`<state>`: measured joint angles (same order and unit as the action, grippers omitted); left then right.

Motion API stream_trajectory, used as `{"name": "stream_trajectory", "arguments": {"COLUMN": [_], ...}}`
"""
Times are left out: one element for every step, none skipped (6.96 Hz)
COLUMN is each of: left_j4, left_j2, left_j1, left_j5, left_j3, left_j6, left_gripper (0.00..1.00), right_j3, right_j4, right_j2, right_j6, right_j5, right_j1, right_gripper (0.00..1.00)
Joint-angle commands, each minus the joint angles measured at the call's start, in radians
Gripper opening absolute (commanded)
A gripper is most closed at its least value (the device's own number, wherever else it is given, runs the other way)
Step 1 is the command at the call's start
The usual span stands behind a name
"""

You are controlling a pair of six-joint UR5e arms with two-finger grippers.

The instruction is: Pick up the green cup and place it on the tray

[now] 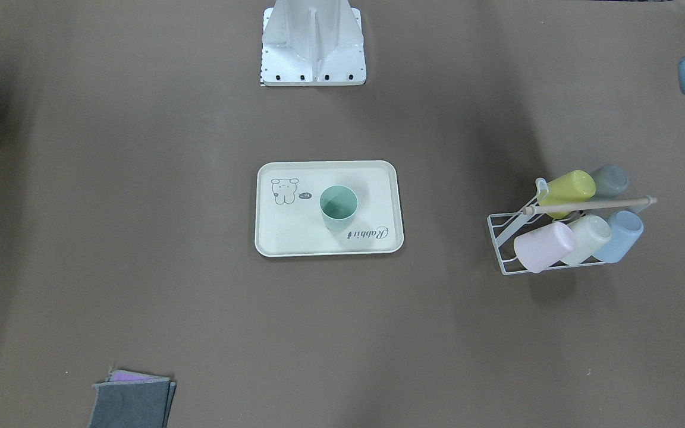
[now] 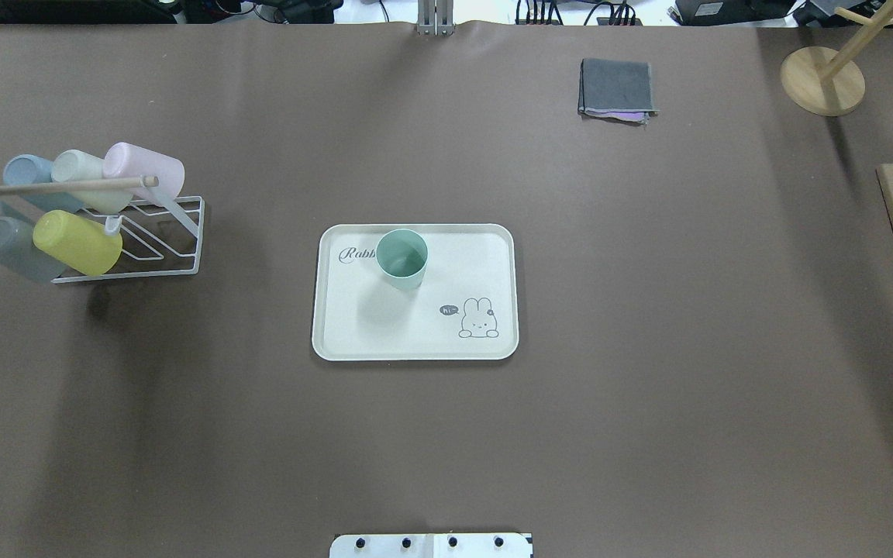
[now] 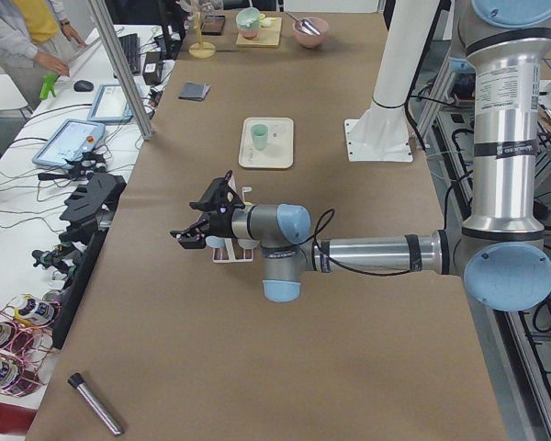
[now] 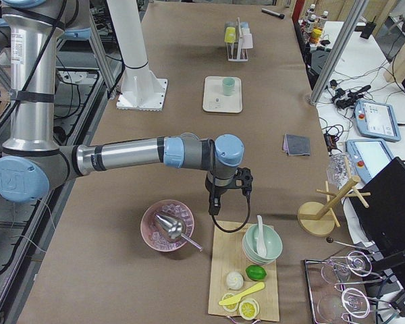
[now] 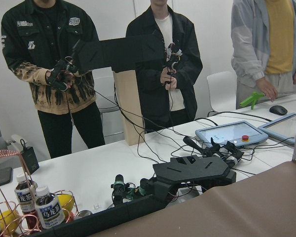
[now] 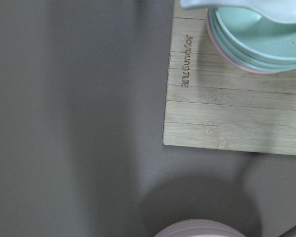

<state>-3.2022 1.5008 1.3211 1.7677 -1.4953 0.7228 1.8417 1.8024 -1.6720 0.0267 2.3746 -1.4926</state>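
Outstretched well above the table: left arm [image 3: 367,253] and right arm [image 4: 121,155].
The left gripper [image 3: 191,234] lay horizontal, the right gripper [image 4: 219,202] pointed down; both wide open.

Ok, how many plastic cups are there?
6: green cup upright on the tray; pink cup, cream cup, blue cup, yellow cup and grey cup on the wire rack.
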Motion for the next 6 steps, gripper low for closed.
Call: {"name": "stream_trajectory", "arguments": {"left_j4": [-0.01,-0.007,-0.001,0.057,0.182,0.291], "left_j2": [-0.016,-0.019,-0.022,-0.014,0.011,0.038], "left_j1": [0.017,0.029,0.046,0.1,0.156,0.156], "left_j5": [0.001,0.019,0.085,0.192,0.319,0.341], "left_j3": [0.067,0.084,0.131,0.141,0.138,0.135], "left_j6": [0.026,0.024,0.023,0.021,0.011,0.009], "left_gripper": [0.98,0.98,0.98,0.98,0.98,0.98], "right_j3": [0.001,0.001,0.002,0.002,0.002,0.002], "right_j4": [0.0,0.0,0.0,0.0,0.0,0.0], "right_j2": [0.0,0.0,0.0,0.0,0.0,0.0], "right_j6": [0.001,-0.001,-0.001,-0.001,-0.001,-0.001], "right_j5": [0.0,0.0,0.003,0.006,0.008,0.008], "right_j1": [0.0,0.0,0.0,0.0,0.0,0.0], "right_gripper": [1.0,1.0,1.0,1.0,1.0,1.0]}}
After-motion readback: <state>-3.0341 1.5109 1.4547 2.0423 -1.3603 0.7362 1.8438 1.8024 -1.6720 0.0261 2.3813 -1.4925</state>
